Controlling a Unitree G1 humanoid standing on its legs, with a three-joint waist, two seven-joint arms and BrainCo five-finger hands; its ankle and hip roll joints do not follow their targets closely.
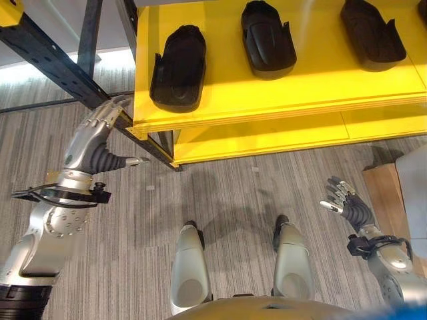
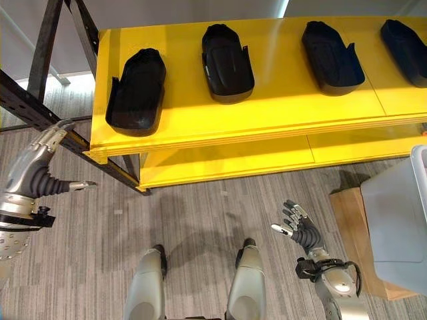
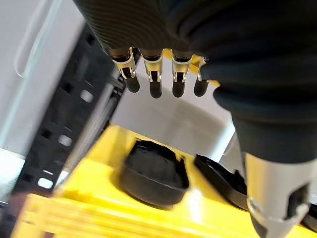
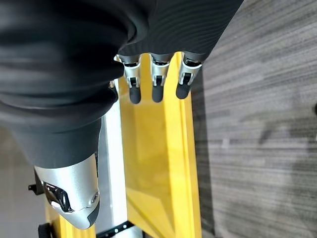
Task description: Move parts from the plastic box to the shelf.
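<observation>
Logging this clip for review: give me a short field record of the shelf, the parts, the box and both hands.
shelf: yellow shelf, two levels
parts: four black parts in a row on the upper level
box: grey plastic box at the robot's right, contents hidden
left hand: left hand open, empty, by the shelf's left corner
right hand: right hand open, empty, over the floor

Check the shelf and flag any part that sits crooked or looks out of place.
The black parts lie in a row on the yellow shelf. The leftmost part leans slightly off the line of the others, such as its neighbour; nothing is spilled or damaged. The left hand and right hand are open, holding nothing.
</observation>
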